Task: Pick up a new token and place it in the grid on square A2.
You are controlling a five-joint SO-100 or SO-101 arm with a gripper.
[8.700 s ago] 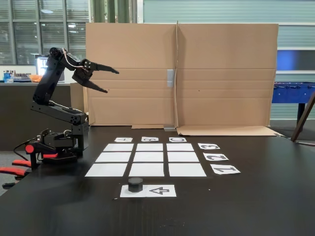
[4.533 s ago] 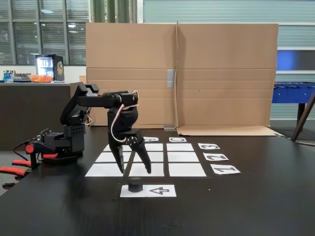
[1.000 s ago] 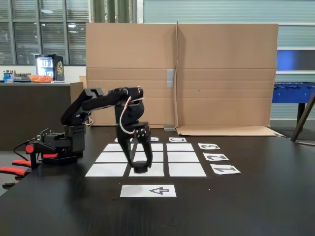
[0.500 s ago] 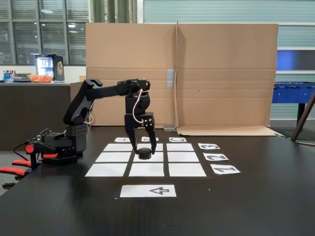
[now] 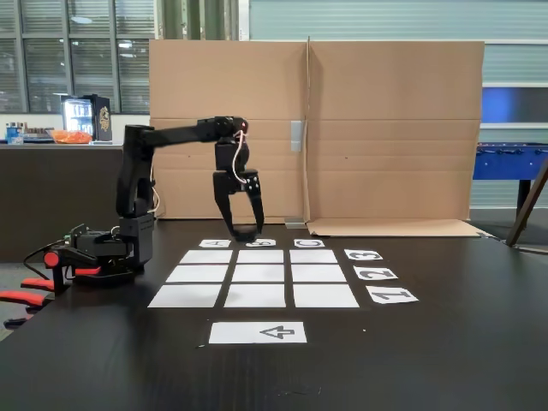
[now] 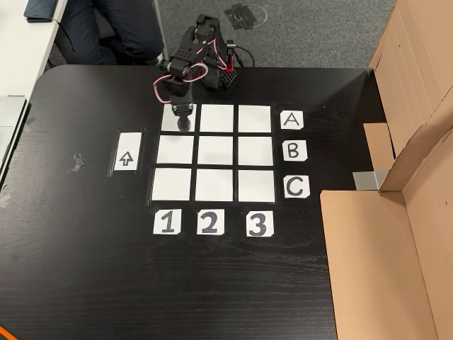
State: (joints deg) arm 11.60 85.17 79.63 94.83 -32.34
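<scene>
The token (image 5: 246,232) is clamped between the 2 fingers of my claw (image 5: 244,231), which is clenched on it and holds it in the air above the black table (image 5: 445,342), clear of the paper. In the other view, claw (image 6: 183,127) and token (image 6: 183,129) appear over the lower edge of the grid (image 6: 255,185) square at labels A and 1, just beside square A2 (image 6: 218,118). Square A2 (image 5: 198,274) lies bare, as does the arrow sheet (image 5: 257,332).
</scene>
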